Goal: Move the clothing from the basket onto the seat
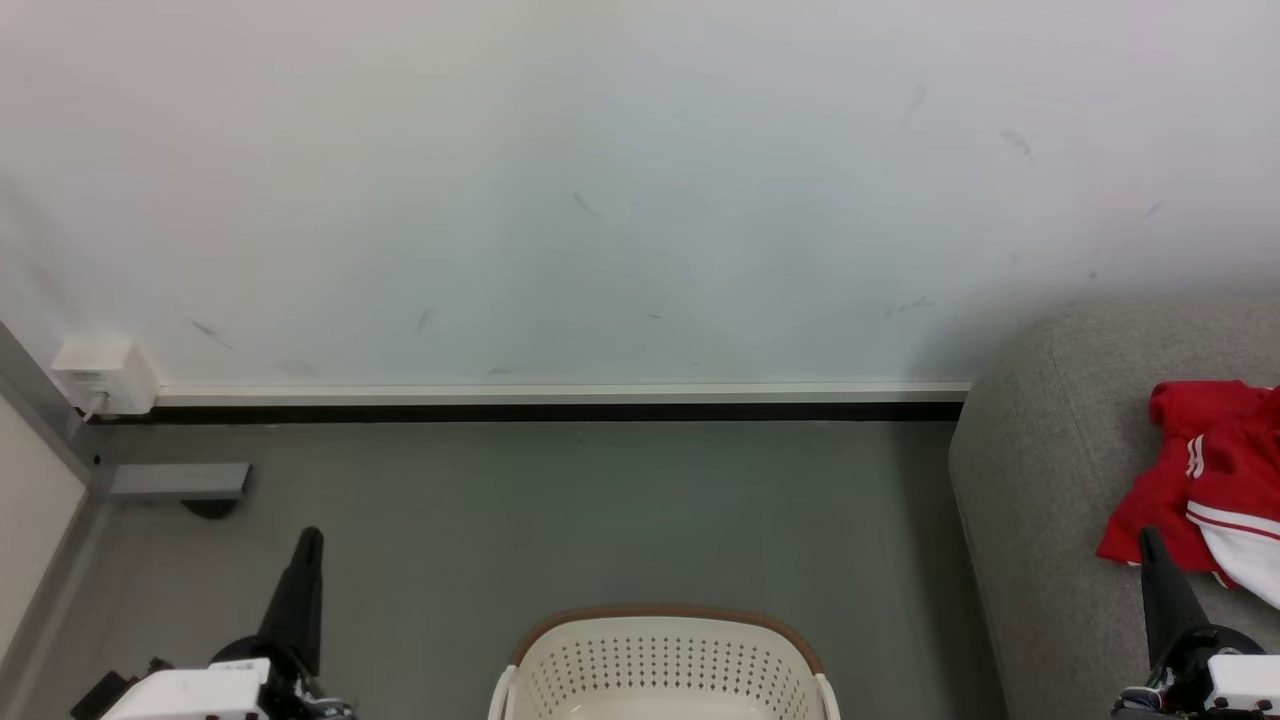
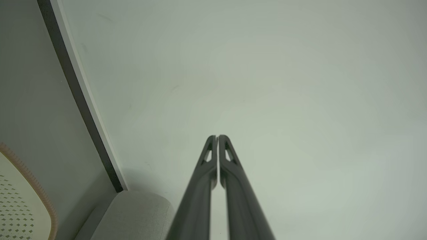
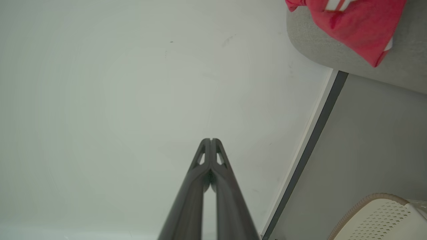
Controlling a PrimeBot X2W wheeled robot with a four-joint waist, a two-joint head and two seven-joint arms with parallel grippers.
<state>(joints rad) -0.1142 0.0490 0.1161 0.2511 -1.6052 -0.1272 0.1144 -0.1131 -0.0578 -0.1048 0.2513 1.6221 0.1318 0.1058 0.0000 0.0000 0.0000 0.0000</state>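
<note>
The red clothes (image 1: 1200,480) lie on the grey sofa (image 1: 1040,500) — job looks done, so left pincer (image 1: 310,538) and right pincer (image 1: 1148,535) rest shut, empty, on either side of the basket (image 1: 665,660).

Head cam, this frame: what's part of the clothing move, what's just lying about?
Job: clothing, already on the seat; basket.
Lying about: white wall box; grey floor bracket; skirting board.
</note>
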